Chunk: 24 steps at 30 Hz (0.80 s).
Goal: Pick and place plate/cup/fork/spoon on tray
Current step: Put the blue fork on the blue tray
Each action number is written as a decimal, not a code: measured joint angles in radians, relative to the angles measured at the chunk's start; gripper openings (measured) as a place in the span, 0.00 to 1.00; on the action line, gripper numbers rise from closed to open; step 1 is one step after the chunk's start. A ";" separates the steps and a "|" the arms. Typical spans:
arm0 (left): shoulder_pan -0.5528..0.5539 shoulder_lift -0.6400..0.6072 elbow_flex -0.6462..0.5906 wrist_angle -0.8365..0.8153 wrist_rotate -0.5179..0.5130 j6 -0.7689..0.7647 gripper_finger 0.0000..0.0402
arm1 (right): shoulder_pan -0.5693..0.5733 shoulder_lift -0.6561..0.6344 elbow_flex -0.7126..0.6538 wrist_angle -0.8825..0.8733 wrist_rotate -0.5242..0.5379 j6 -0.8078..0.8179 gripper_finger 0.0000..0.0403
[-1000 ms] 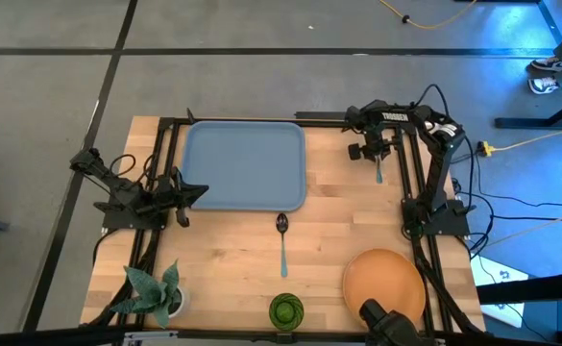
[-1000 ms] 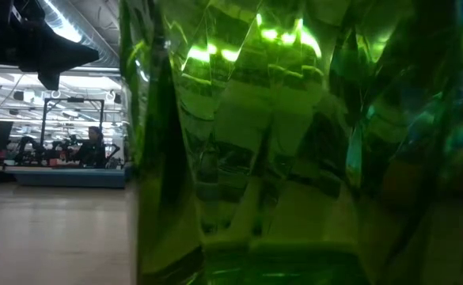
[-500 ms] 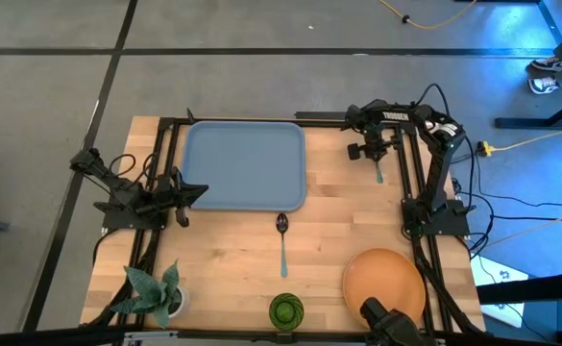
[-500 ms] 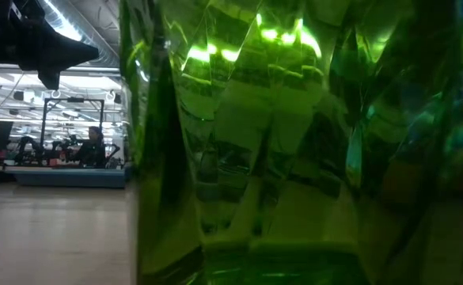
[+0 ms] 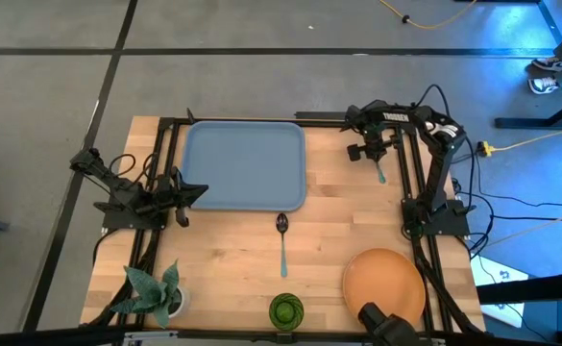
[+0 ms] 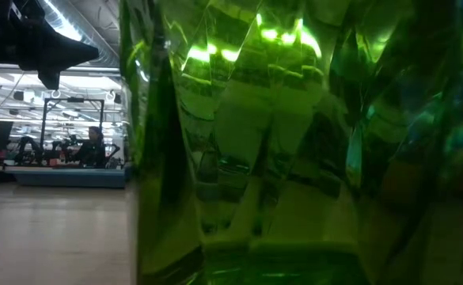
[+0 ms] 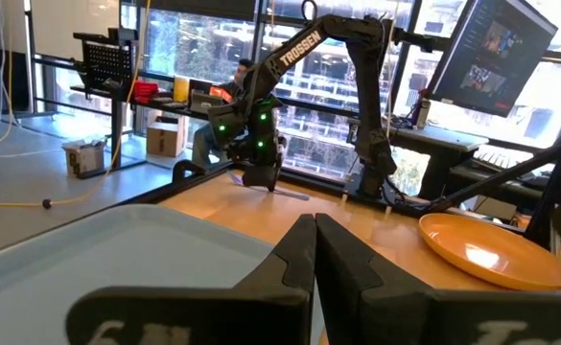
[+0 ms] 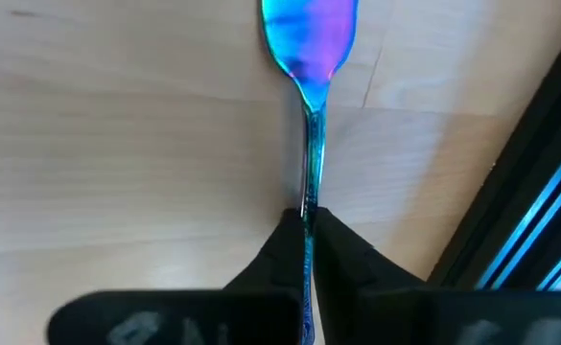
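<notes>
The fork [image 5: 379, 173] lies at the far right of the table, its blue-purple handle end [image 8: 309, 29] pointing toward the near edge. My right gripper [image 5: 378, 154] stands over it, shut on it, and hides the tines. The blue-grey tray [image 5: 245, 163] sits at the far middle. The spoon [image 5: 282, 240] lies just near of the tray, bowl toward it. The orange plate [image 5: 384, 281] rests at the near right. The green cup [image 5: 285, 309] stands at the near edge. My left gripper [image 5: 199, 190] waits shut by the tray's near left corner. My right gripper pinches the fork's slim shaft [image 8: 309, 206] between its two fingers, a little behind the broad handle end. The fingers come from above, pointing down, one on each side of the shaft. Whether the fork is off the wood, I cannot tell.
A potted plant [image 5: 156, 293] stands at the near left corner. Black arm frames run along both sides of the table [image 5: 417, 192]. The cup fills most of the low view [image 6: 294, 142]. Bare wood lies between tray, spoon and fork.
</notes>
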 joint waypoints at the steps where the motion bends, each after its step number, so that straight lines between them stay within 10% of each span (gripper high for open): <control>1: 0.000 0.000 0.000 0.000 0.000 0.000 0.00 | 0.007 -0.010 -0.002 0.001 -0.008 -0.001 0.02; 24: 0.000 0.000 0.000 0.000 0.027 0.002 0.00 | 0.287 -0.069 0.069 0.002 -0.160 0.034 0.00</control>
